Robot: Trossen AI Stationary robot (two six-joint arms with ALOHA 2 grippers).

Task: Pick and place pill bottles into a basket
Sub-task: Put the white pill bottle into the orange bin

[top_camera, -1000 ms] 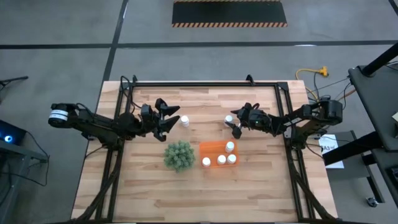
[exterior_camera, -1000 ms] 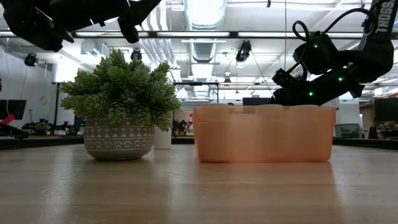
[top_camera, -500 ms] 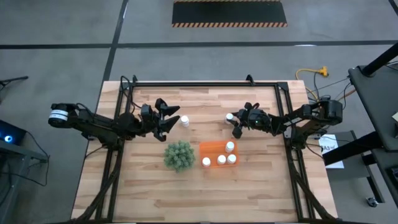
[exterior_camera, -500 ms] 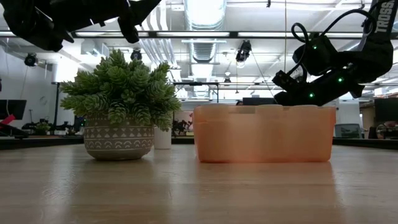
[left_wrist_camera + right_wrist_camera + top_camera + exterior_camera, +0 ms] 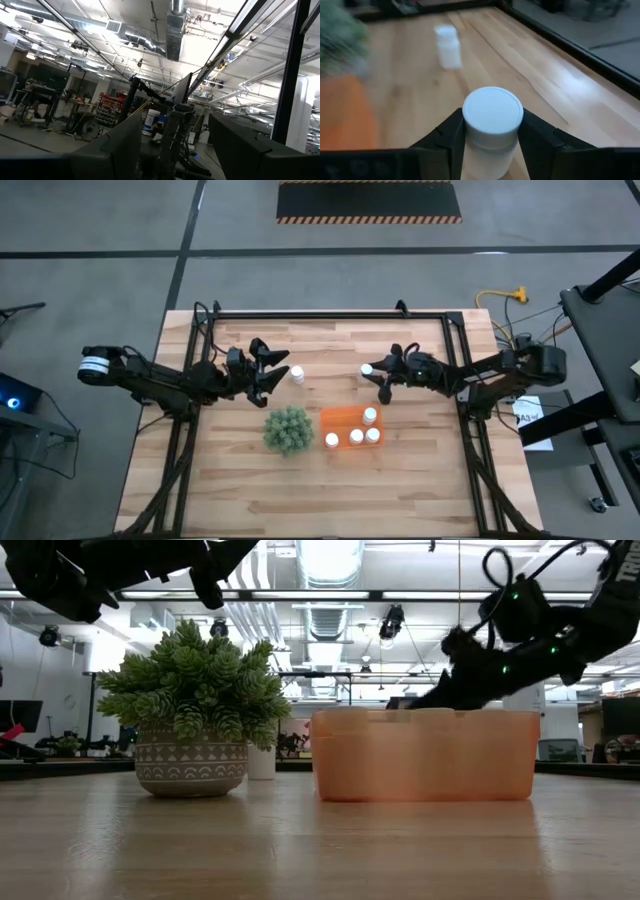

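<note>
A small white pill bottle (image 5: 492, 120) with a round cap stands upright between the fingers of my right gripper (image 5: 373, 375), right of the table's centre; the gripper is shut on it. Another pill bottle (image 5: 297, 375) stands on its base on the wood just in front of my left gripper (image 5: 272, 366), which hangs open above the table and points upward. The orange basket (image 5: 345, 420) lies nearer the front edge with several white pill bottles upright inside it. In the low view the basket (image 5: 425, 755) hides my right gripper's fingertips. My right gripper pinches the bottle's body just under the cap (image 5: 490, 150) between its two fingers, one on each side. The fingers come from the table's right, slanting slightly down. The bottle stays upright; whether its base is on the wood is cut off from view.
A round green plant in a patterned pot (image 5: 287, 430) stands left of the basket. A black frame (image 5: 330, 315) runs along the table's far and side edges. Bare wood stretches across the table's near half.
My right gripper has shut on the pill bottle that stood between its open fingers. Its wrist has since tipped upward, and in the low view the arm stands a little higher. My left arm has kept still.
</note>
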